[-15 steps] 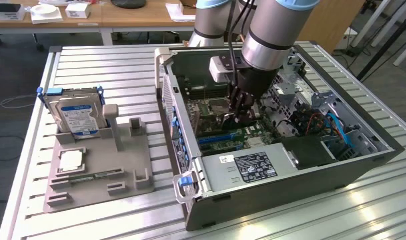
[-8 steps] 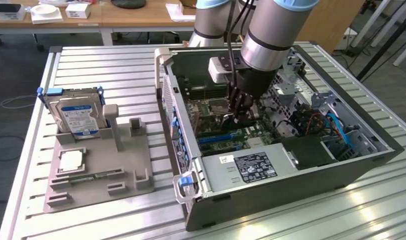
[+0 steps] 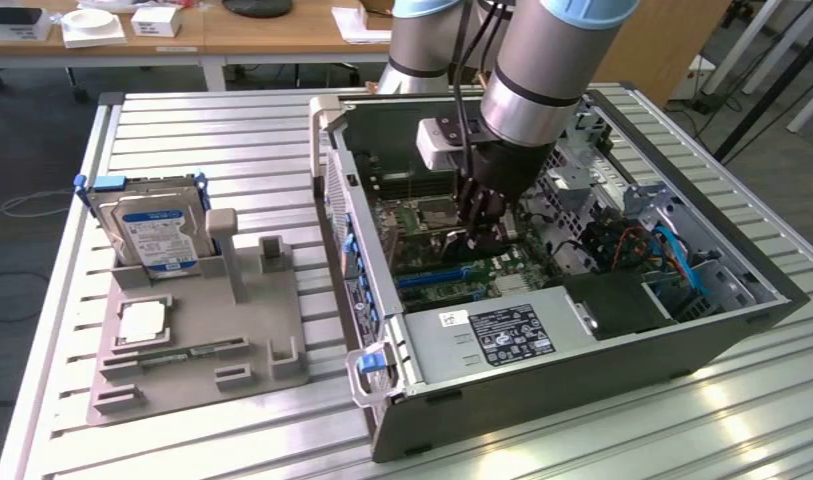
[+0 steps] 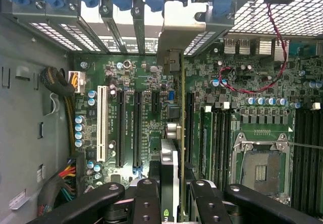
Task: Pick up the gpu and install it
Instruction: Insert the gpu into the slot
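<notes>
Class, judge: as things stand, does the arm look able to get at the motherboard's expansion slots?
Probably yes: the case is open-sided, and the jaws, gripping the gpu, hang over the slots with nothing between.

thin black gpu card with metal edge (image 4: 168, 158), seen edge-on, standing upright right over green motherboard (image 4: 146, 82) slots, pinched in black gripper (image 4: 171, 188)

In the exterior view the arm (image 3: 546, 70) is cut off at 12 o'clock. The tips of the hand (image 3: 485, 238) sit among dark parts, so what they pinch is hard to see. In the wrist view the gpu (image 4: 169, 178) runs off the picture's edge. The hard drive (image 3: 153, 235) label is too small to read.
</notes>
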`<move>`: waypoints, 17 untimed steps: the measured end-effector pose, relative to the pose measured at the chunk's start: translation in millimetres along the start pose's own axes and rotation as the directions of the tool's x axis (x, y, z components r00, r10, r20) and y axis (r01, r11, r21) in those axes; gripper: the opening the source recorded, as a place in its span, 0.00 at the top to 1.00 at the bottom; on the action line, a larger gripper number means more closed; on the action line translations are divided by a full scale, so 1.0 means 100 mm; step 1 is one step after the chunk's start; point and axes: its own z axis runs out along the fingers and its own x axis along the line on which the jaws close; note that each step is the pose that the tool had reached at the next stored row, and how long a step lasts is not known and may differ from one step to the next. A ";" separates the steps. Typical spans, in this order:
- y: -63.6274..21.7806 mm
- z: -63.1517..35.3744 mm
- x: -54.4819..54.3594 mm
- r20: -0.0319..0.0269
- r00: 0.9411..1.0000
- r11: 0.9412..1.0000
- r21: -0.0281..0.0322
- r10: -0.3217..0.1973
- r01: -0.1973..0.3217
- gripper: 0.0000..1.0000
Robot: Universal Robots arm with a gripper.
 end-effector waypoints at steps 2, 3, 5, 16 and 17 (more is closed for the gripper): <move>0.003 0.006 0.00 0.000 1.000 1.000 0.000 0.000 0.000 0.73; 0.004 0.008 0.00 0.000 1.000 1.000 0.000 0.000 0.000 0.73; 0.005 0.015 0.00 0.000 1.000 1.000 -0.001 0.000 0.000 0.73; 0.010 0.029 0.00 0.000 1.000 1.000 -0.005 0.000 0.000 0.73; 0.010 0.029 0.00 0.000 1.000 1.000 -0.005 0.000 0.000 0.73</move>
